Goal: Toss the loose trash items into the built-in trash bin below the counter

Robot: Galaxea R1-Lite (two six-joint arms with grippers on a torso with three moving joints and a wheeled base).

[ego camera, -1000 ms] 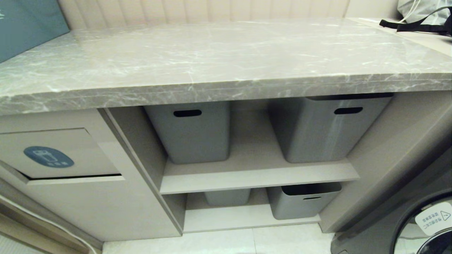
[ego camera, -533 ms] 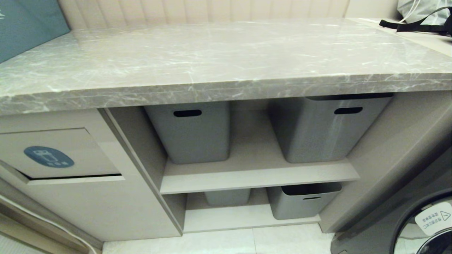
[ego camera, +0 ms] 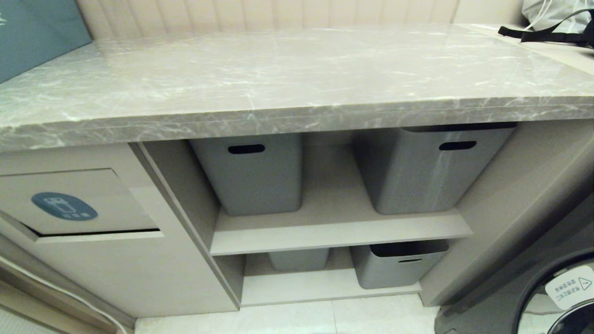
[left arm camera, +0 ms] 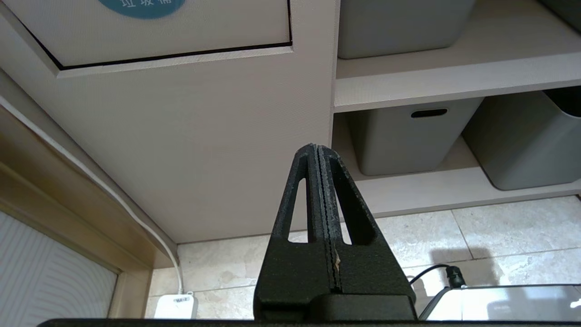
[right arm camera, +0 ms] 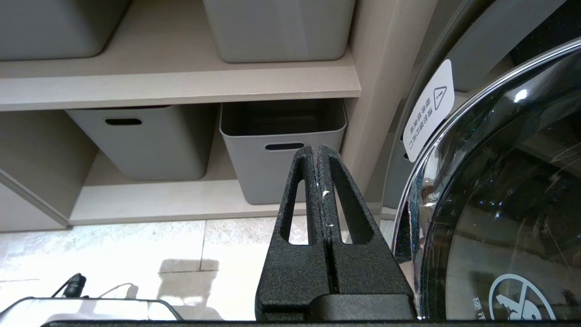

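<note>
Where visible, grey tubs (ego camera: pixel 253 171) hold nothing, flap (ego camera: pixel 69 202) ajar

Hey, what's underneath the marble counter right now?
Under the counter: a beige flap panel with a blue sticker at left, and open shelves holding four grey tubs. The flap is almost closed, so whatever lies behind it is hidden.
</note>
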